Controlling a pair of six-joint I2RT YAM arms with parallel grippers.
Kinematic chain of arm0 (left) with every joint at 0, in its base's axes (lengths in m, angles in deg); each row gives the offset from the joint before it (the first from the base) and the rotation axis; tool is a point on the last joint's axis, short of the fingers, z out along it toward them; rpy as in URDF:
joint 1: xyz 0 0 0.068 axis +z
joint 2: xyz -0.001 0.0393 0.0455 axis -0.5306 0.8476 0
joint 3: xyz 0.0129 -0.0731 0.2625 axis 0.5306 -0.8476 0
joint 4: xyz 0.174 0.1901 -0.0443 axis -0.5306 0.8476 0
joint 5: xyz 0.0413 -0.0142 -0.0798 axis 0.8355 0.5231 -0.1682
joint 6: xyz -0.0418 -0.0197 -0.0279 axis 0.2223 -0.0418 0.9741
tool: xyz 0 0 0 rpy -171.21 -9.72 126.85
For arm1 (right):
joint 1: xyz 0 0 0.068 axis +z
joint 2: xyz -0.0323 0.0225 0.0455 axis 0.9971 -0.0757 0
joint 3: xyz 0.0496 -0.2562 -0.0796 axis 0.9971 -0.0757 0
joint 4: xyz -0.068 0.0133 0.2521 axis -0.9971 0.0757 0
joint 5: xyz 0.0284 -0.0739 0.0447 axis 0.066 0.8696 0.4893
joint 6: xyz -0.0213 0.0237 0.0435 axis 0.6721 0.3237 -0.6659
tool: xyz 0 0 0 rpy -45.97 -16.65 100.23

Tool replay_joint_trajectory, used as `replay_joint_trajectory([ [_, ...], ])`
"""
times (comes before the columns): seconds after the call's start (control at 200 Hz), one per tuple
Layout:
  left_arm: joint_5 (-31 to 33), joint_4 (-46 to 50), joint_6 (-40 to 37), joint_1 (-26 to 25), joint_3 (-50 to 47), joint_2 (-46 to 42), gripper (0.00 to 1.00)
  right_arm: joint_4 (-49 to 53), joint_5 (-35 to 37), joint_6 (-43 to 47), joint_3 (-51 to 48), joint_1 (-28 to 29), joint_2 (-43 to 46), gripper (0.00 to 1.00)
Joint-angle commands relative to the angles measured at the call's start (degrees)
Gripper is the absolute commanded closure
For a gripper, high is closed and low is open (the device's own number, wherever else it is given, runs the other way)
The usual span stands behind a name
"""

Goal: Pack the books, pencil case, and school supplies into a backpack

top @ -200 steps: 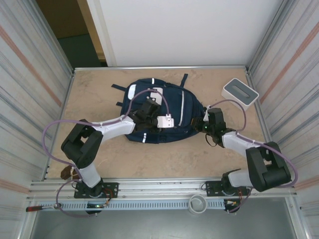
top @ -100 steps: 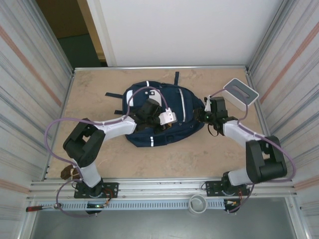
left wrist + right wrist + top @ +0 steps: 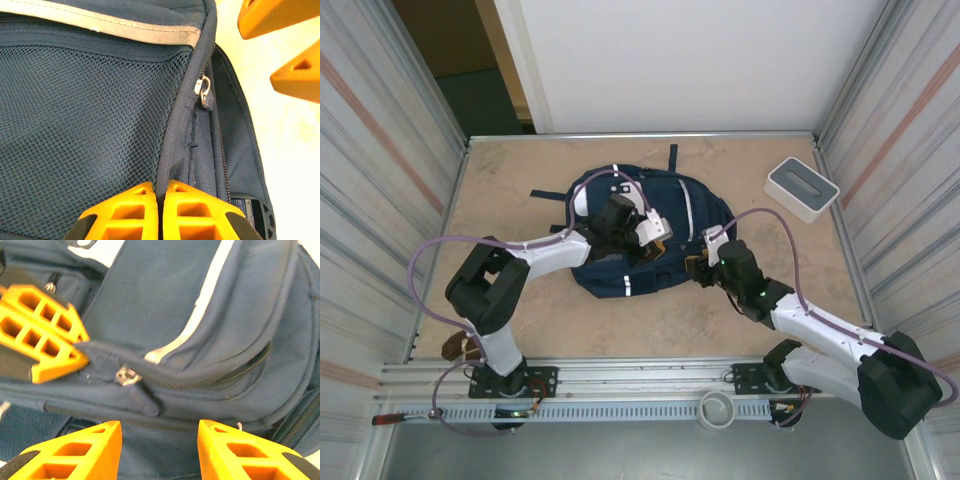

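One end effector (image 3: 160, 196) pinching backpack (image 3: 90, 110), contents hidden

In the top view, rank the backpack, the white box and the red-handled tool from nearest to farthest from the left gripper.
1. backpack: mid-table, its edge pinched by the left gripper.
2. white box: to the right, near the table's far right corner.
3. red-handled tool: on the near rail, at the far left.

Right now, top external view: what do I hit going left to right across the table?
large navy-blue fabric backpack → right hand, open at the backpack's right edge → white box with grey top
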Motion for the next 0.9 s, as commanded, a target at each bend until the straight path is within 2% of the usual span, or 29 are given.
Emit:
replay_joint_trajectory([
  [0.0,-5.5,-0.3,2.3,-0.4,0.6,-0.1,1.00,-4.3,8.7,4.5,-0.1,3.0,-0.4,0.57],
  [0.21,-5.6,-0.1,2.1,-0.5,0.9,0.3,1.00,-8.6,13.1,5.7,1.1,6.7,-7.1,0.58],
  [0.481,-5.6,0.6,1.7,-0.4,1.1,0.4,1.00,-12.8,16.8,4.5,4.0,8.2,-16.0,0.63],
  [0.711,-5.2,1.4,1.2,-0.4,1.2,0.4,1.00,-14.2,21.3,3.6,5.3,10.0,-19.3,0.64],
  [0.892,-5.0,1.6,0.8,-0.3,1.0,0.6,1.00,-12.9,25.7,1.0,5.8,10.2,-19.5,0.73],
])
